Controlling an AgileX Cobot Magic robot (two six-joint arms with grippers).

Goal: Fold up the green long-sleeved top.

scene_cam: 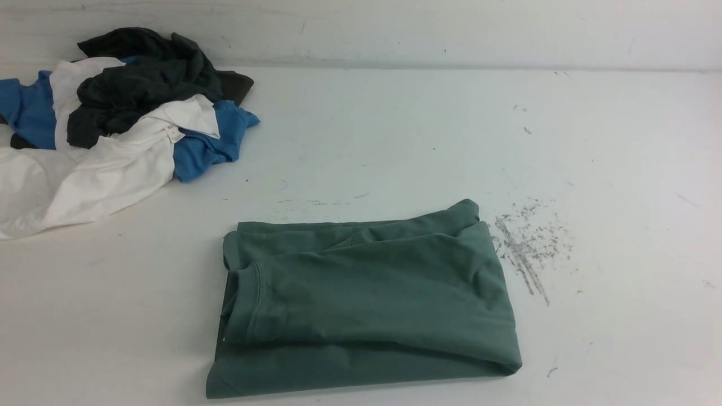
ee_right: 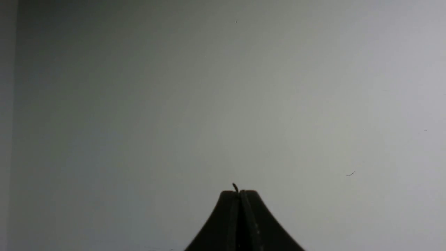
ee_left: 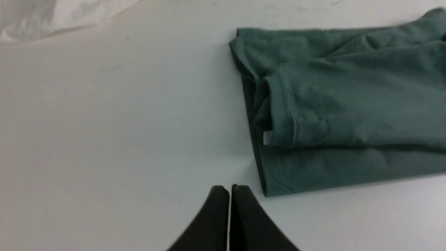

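Claws first: we see left gripper pressed shut, empty, above bare table; right gripper likewise closed, holding nothing. Green long-sleeved top lies folded just beside left claw, untouched.

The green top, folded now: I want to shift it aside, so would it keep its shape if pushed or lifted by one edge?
Probably not. The green top is soft, creased cloth: likely floppy, its stacked layers sliding or unfolding. Pushed, it would probably bunch.
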